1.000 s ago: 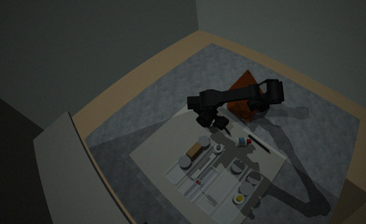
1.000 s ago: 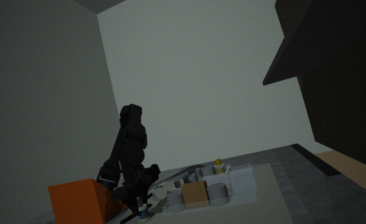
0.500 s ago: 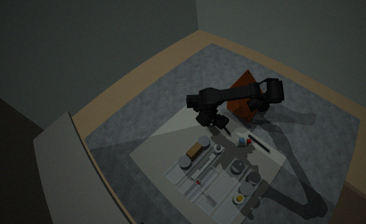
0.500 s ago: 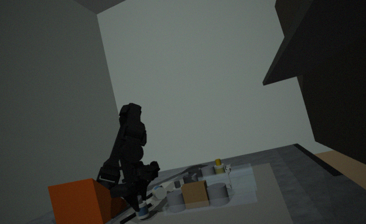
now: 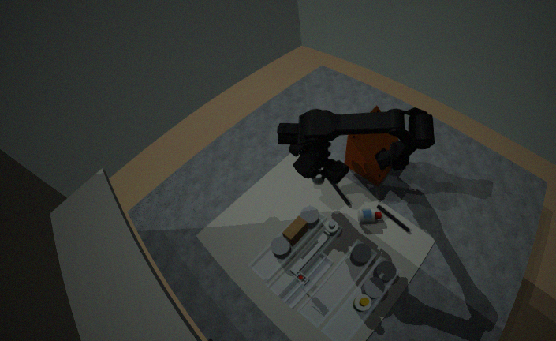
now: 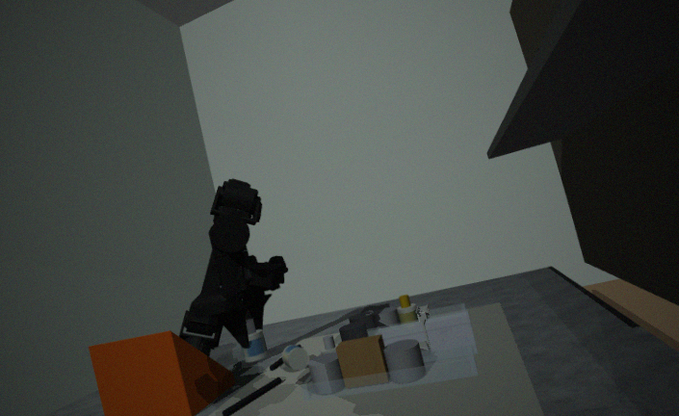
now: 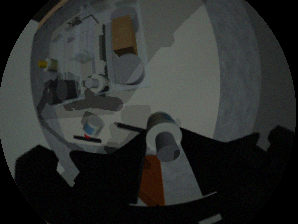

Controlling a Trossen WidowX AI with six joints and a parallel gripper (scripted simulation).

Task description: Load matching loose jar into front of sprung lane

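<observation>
My gripper [image 5: 319, 174] [image 6: 252, 330] [image 7: 162, 132] is shut on a white jar [image 6: 256, 348] [image 7: 164, 134] with a grey cap and blue label. The jar is roughly upright, raised above the pale sheet. A similar grey-capped jar [image 5: 331, 226] [image 7: 98, 83] stands at the near-arm end of the sprung lane; its cap [image 6: 328, 342] shows in the exterior view. A red mark [image 5: 300, 277] sits further along the lane. I cannot make out the pusher plate. A loose jar [image 5: 367, 215] [image 6: 295, 357] [image 7: 92, 124] with a red cap lies on its side.
A brown block [image 5: 295, 229] [image 6: 362, 362] [image 7: 123, 35] stands between two grey cylinders [image 5: 280, 247] [image 5: 309, 215] beside the lane. Other cylinders and a yellow-capped jar [image 5: 362, 302] [image 6: 405, 313] stand across the tray. Two black bars [image 5: 341, 192] [image 5: 393, 218] and an orange block [image 5: 368, 156] [image 6: 134, 372] are near the arm.
</observation>
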